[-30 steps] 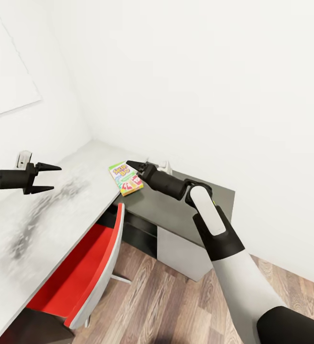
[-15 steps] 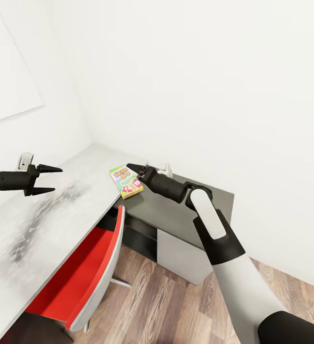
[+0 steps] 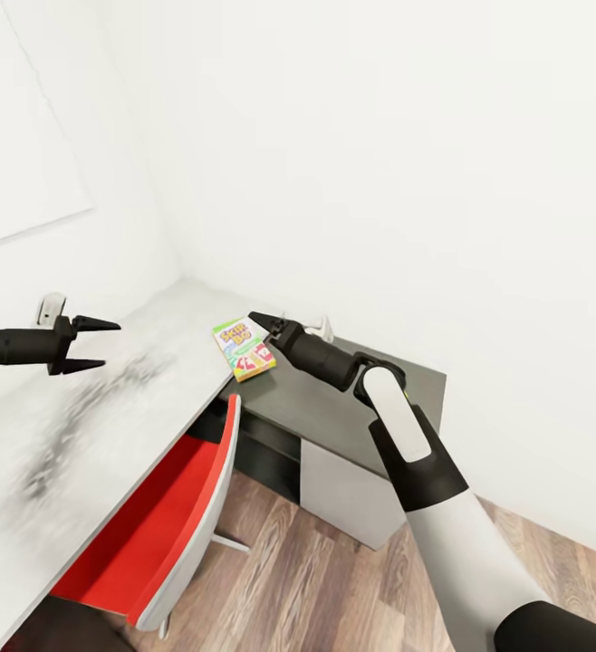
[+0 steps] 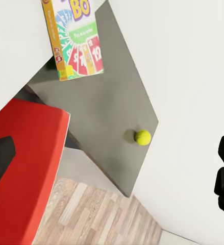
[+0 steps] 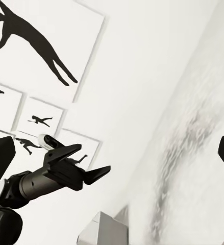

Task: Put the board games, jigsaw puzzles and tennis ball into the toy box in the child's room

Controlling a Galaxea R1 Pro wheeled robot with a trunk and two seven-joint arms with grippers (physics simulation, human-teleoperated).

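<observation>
White walls w/ black silhouette prints [image 5: 35, 30], wood floor [image 3: 325, 580] below. Table [image 3: 99, 407] = landmark: white top w/ grey smudges, meets a dark grey section [image 3: 334, 398] at the corner by the wall.

Board game [image 3: 244, 348] lies flat on the table right at the white/grey seam, face up. Print reads "SKIP-BO" in yellow/orange letters, fanned number cards under it, "12" readable in left wrist view [image 4: 76, 38]. Long axis runs from the wall side toward the table's front edge, logo end toward the wall. One corner hangs slightly over the front edge.

Tennis ball [image 4: 142, 137] sits on the dark grey section, well apart from the game, close to the wall-side edge; in head view a sliver of it peeks out behind the right arm.

Red chair [image 3: 144, 525] tucked under the table's front edge, near the game.

Right gripper [image 3: 264, 324] hovers just beside the game's wall-side end, jaws spread open, nothing pinched. Left gripper [image 3: 94, 345] held over the white top, well apart from the game, jaws spread, empty; also seen in right wrist view [image 5: 89, 173].
</observation>
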